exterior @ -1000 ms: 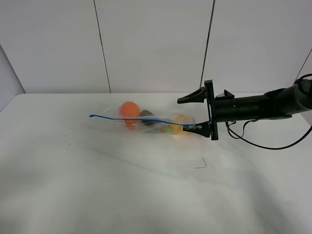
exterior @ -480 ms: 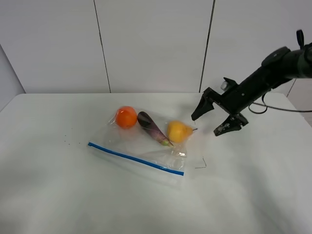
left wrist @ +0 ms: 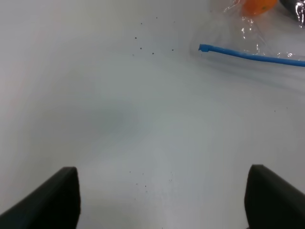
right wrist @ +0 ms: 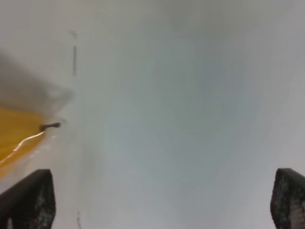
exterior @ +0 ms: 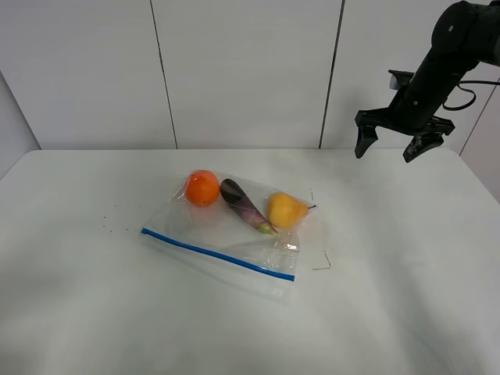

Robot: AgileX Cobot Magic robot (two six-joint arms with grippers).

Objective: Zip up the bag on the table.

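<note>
- From the high camera: the bag (exterior: pixel 234 234) lies flat on the white counter (exterior: pixel 406 297), its blue zip strip (exterior: pixel 218 253) running along the edge nearest the camera. An orange (exterior: pixel 202 188), a purple eggplant (exterior: pixel 245 205) and a yellow pear (exterior: pixel 285 210) sit inside, on the side away from the strip. The right claw (exterior: pixel 394 147) hangs high above the counter, well apart from the bag and beyond its pear end, prongs spread and holding nothing. No left arm appears here. Whether the strip is pressed closed along its length cannot be told from this height; it looks straight and unbroken, so the zipping may be finished or nearly so.
- From the left wrist: the left claw (left wrist: pixel 162 200) hovers over bare counter, its two dark tips wide apart and empty. One end of the zip strip (left wrist: pixel 248 54) and the orange (left wrist: pixel 257 6) show at the far edge, well apart from the tips.
- From the right wrist: the right claw (right wrist: pixel 162 200) is spread and empty over the counter, with only the pear (right wrist: pixel 16 133) and its stem at the side. Judged so, neither claw is working the bag; any check of the seal remains.
</note>
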